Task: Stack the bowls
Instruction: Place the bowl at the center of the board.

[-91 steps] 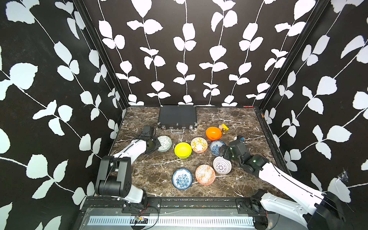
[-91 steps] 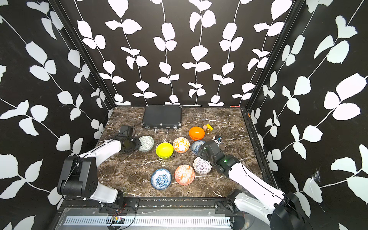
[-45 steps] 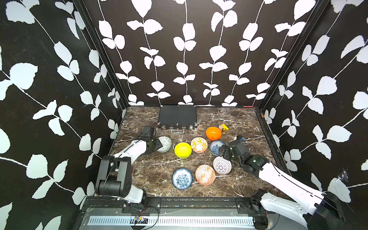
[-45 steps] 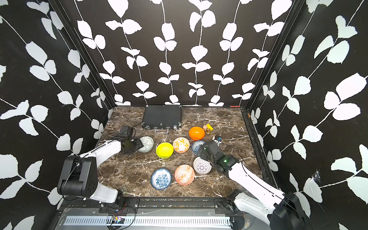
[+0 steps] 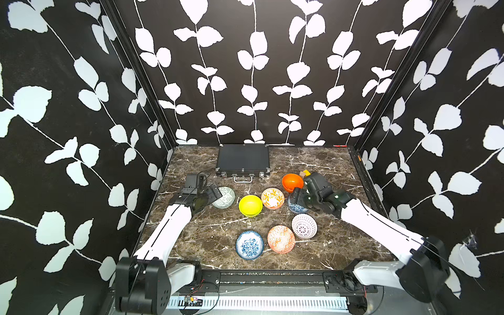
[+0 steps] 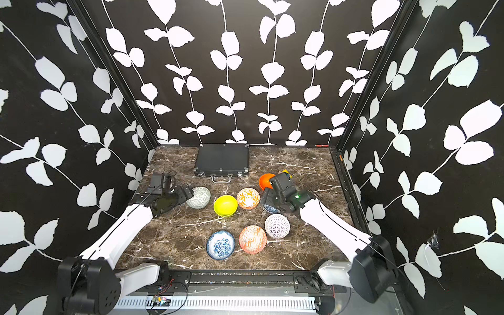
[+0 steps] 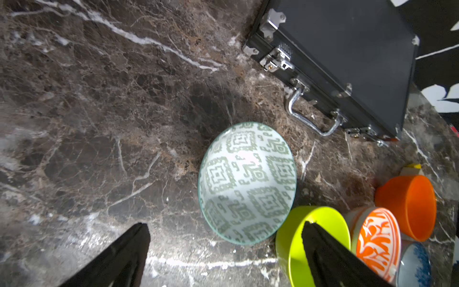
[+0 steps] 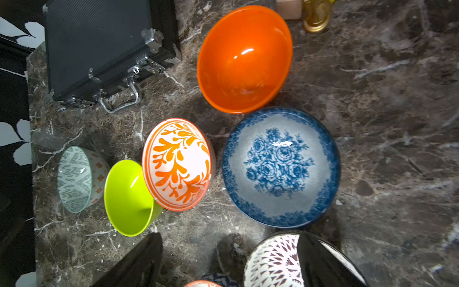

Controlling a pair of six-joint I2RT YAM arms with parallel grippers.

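I have the left gripper (image 7: pixel 224 227) low at the left of the worktop (image 5: pixel 207 231). Its fingers (image 7: pixel 124 251) are spread wide and hold nothing. The grey-green patterned bowl (image 5: pixel 225 197) stands upright just ahead of them, and I see neither finger touching it.

A row runs to its right: the yellow bowl (image 5: pixel 250 205), the orange-leaf bowl (image 5: pixel 272 198) just beside it, then a blue-floral bowl (image 8: pixel 280 166). My right gripper (image 8: pixel 229 248) hangs over that blue-floral bowl, its fingers (image 8: pixel 320 263) also wide, with nothing between them.

The plain orange bowl (image 5: pixel 292 182) sits just farther back, near the small yellow and tan blocks (image 5: pixel 304 173). Nearer me the purple-dotted bowl (image 5: pixel 304 225), the orange-geometric bowl (image 5: pixel 281 239) and the second blue-floral bowl (image 5: pixel 249 244) stand side by side.

All eight bowls rest singly on the worktop, none inside another. The black case (image 5: pixel 243 161) lies flat and shut at the far edge.
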